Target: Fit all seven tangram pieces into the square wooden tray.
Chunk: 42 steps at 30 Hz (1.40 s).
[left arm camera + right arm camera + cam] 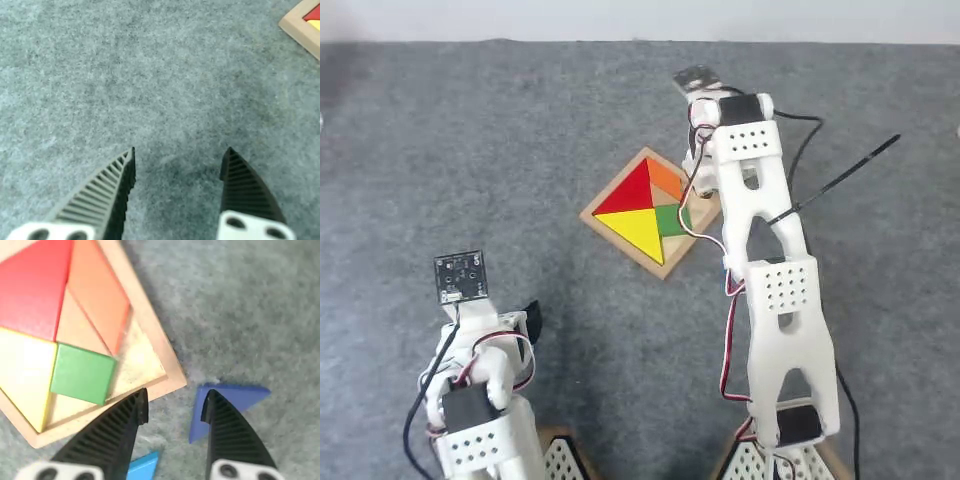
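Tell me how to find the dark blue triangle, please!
Look for the square wooden tray in the middle of the grey mat. Right outside the tray corner where bare wood shows, the dark blue triangle lies on the mat, by the right hand. It is deep blue and outside the tray, and the other loose piece nearby is light blue.

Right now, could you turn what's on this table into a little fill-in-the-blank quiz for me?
1. The square piece in the tray is coloured ____.
2. The triangle lying on the carpet outside the tray is dark ____.
3. The left end effector, above bare carpet, is ____ and holds nothing.
Missing words: green; blue; open.
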{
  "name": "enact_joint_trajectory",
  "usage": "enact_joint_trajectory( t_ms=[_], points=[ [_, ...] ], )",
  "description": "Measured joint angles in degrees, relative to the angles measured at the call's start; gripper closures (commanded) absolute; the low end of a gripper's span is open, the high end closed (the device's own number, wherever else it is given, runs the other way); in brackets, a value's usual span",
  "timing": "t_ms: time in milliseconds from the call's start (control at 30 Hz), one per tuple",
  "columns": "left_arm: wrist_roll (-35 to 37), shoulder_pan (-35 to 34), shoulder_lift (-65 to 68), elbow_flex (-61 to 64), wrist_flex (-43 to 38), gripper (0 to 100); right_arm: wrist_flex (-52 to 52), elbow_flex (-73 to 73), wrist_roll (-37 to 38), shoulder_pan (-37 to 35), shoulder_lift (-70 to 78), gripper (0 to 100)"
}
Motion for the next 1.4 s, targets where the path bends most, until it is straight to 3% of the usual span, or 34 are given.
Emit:
enact_joint_trajectory(
  t_ms=[367,467,567,1400],
  points=[
    [0.0,0.0,0.0,0.0,0.0,73,0.0,-0.1,-16.0,5.1,2.8,80.9],
    [0.0,0.0,0.0,0.0,0.0,73,-0.3,-0.1,-18.1,4.7,4.6,74.7],
    [0.0,0.0,0.0,0.0,0.0,73,-0.5,-0.1,-18.6,4.8,5.5,69.1],
    [0.0,0.0,0.0,0.0,0.0,73,-4.5,-0.1,-21.7,6.1,6.8,70.7]
  ],
)
